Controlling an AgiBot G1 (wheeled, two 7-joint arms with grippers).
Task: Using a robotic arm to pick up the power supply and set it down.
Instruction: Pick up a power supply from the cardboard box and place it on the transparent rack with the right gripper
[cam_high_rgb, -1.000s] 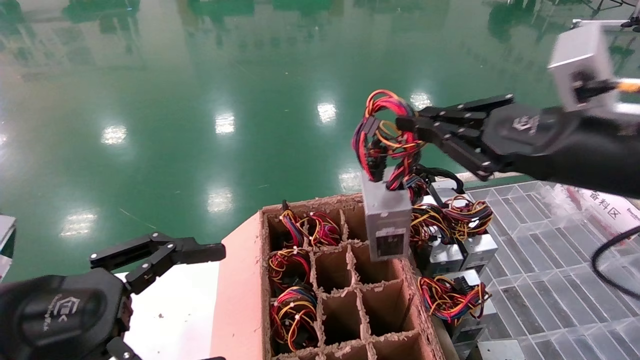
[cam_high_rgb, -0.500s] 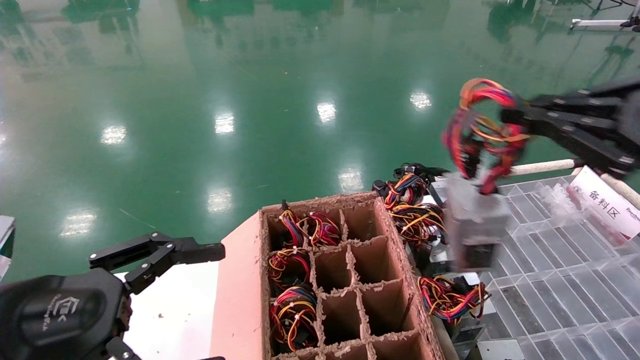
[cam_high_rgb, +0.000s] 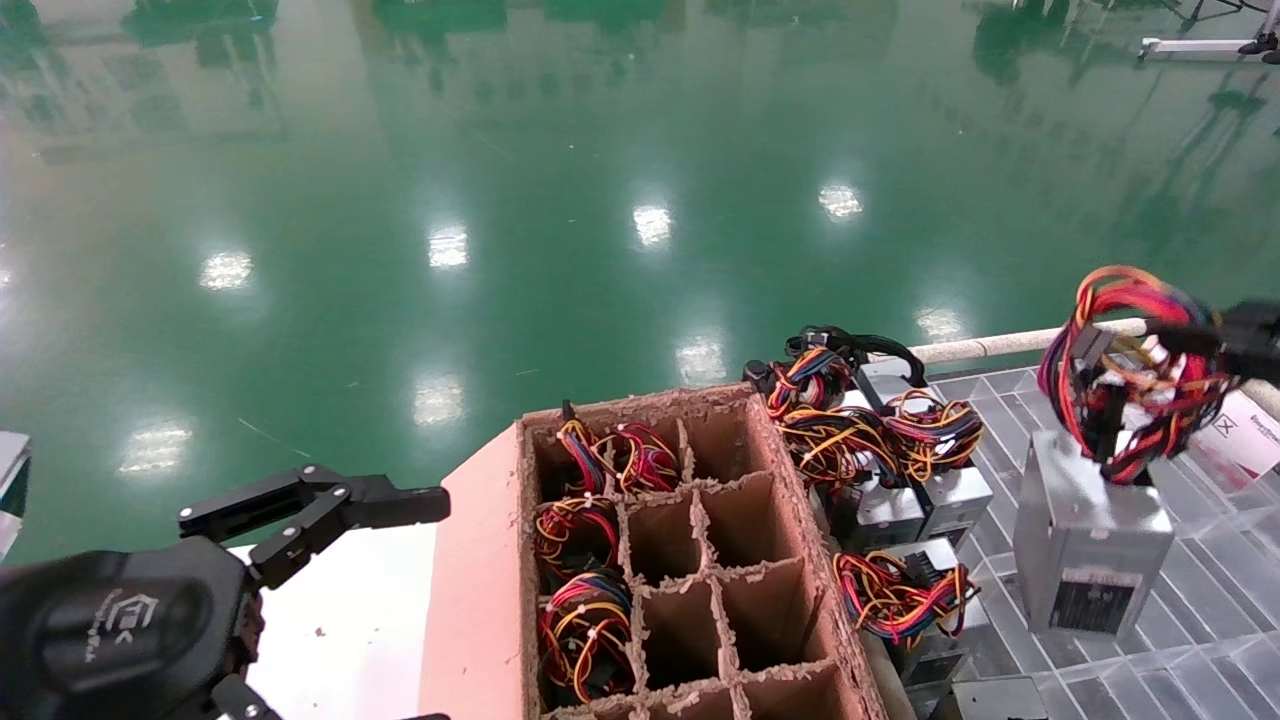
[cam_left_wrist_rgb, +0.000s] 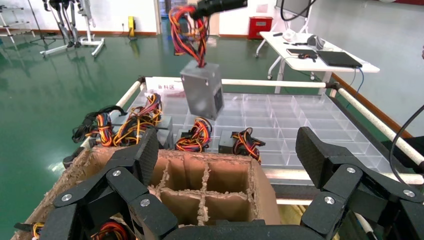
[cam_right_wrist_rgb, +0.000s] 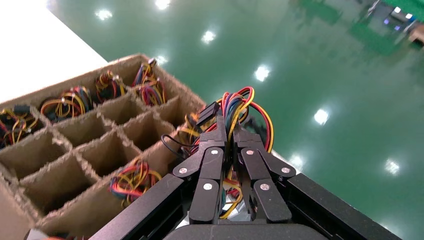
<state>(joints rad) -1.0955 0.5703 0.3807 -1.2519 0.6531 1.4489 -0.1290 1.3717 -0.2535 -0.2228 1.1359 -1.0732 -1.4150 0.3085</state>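
Observation:
The power supply (cam_high_rgb: 1090, 540), a silver-grey metal box, hangs upright by its looped red, yellow and orange wires (cam_high_rgb: 1130, 370) over the clear gridded tray (cam_high_rgb: 1170, 670). My right gripper (cam_high_rgb: 1175, 335) is at the right edge of the head view, shut on that wire bundle. In the right wrist view its fingers (cam_right_wrist_rgb: 215, 145) pinch the wires (cam_right_wrist_rgb: 245, 107). The left wrist view shows the power supply (cam_left_wrist_rgb: 202, 90) dangling beneath the right gripper (cam_left_wrist_rgb: 220, 6). My left gripper (cam_high_rgb: 330, 505) is parked at the lower left, open and holding nothing, also seen as the left gripper (cam_left_wrist_rgb: 227, 150) before the box.
A brown cardboard divider box (cam_high_rgb: 480, 590) stands in the centre, some of its left cells holding wire bundles (cam_high_rgb: 585, 620). Several other power supplies (cam_high_rgb: 900, 500) lie between the box and the hanging one. A white label (cam_high_rgb: 1250, 440) sits at the far right.
The right gripper has carried the power supply from above the cardboard box rightward, over the clear tray. The left arm has not moved.

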